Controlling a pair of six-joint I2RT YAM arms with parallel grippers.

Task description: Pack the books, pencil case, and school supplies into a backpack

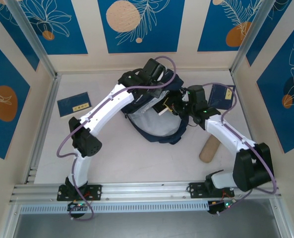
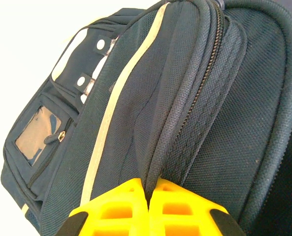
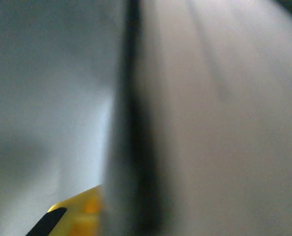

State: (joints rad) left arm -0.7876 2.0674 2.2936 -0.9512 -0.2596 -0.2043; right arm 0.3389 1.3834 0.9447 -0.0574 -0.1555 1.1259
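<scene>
Backpack [image 1: 151, 126] lies at mid-tabletop [image 1: 122, 163], main compartment gaping, pale grey lining exposed. Left hand [image 2: 148, 196] is clamped shut on a fold of the backpack's fabric beside the zipper, at the bag's far end. Right hand [image 1: 175, 107] hangs over the opening from the right. Its wrist view is blurred: a flat, dark-edged surface sits close against one yellow finger [image 3: 79, 214], and whether the hand grips it cannot be told. One book [image 1: 73, 104] lies flat well left of the backpack. A second book [image 1: 221, 94] lies just behind the right arm. Tan cylinder [image 1: 209, 148] rests beside that arm, apart from the backpack.
</scene>
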